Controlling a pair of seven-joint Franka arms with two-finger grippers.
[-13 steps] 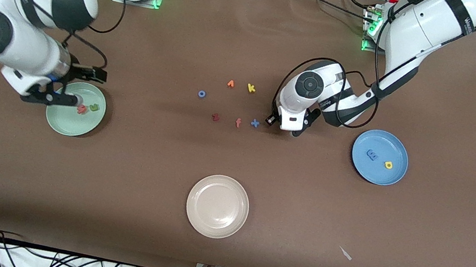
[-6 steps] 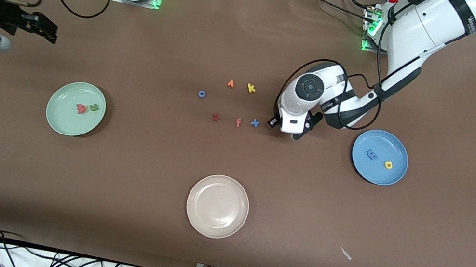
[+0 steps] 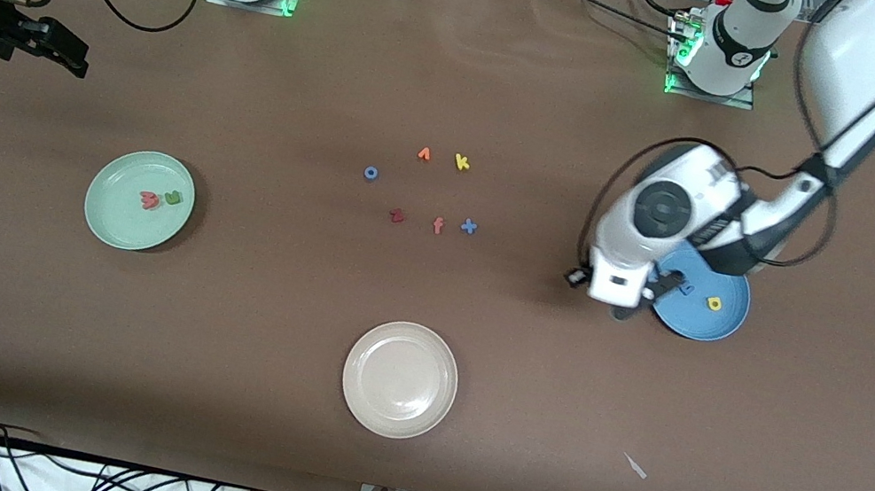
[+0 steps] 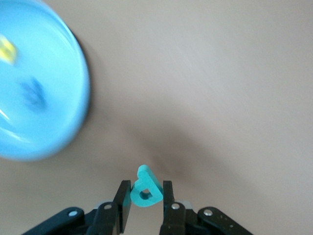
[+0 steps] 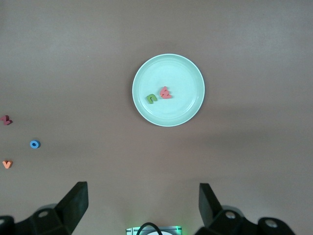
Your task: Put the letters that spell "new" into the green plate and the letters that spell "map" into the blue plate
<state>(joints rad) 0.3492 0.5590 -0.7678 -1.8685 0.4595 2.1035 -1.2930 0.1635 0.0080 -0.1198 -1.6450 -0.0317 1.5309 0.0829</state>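
Note:
My left gripper [image 3: 648,299] [image 4: 145,186] is shut on the teal "p" [image 4: 149,193], in the air over the table just beside the rim of the blue plate [image 3: 713,326] [image 4: 56,58]. In that plate lie the yellow "a" [image 3: 713,303] [image 4: 6,49] and the blue "m" [image 4: 33,93]. The green plate [image 3: 116,218] [image 5: 182,73] holds the red "w" [image 3: 149,200] [image 5: 166,92] and the olive "n" [image 3: 174,196] [image 5: 151,98]. The orange "v" [image 3: 424,154] lies mid-table. My right gripper [image 3: 70,57] [image 5: 143,188] hangs open and empty, high above the right arm's end of the table.
Mid-table lie a yellow "k" [image 3: 462,163], a blue ring "o" [image 3: 370,172], a dark red "z" [image 3: 397,216], a salmon "f" [image 3: 438,226] and a blue cross-shaped piece [image 3: 469,227]. A cream plate [image 3: 393,418] sits nearer the front camera, a white scrap [image 3: 635,466] beside it.
My left gripper has travelled with the teal "p" from beside the blue cross piece to the blue plate's rim. My right gripper rose away from the green plate, then held still.

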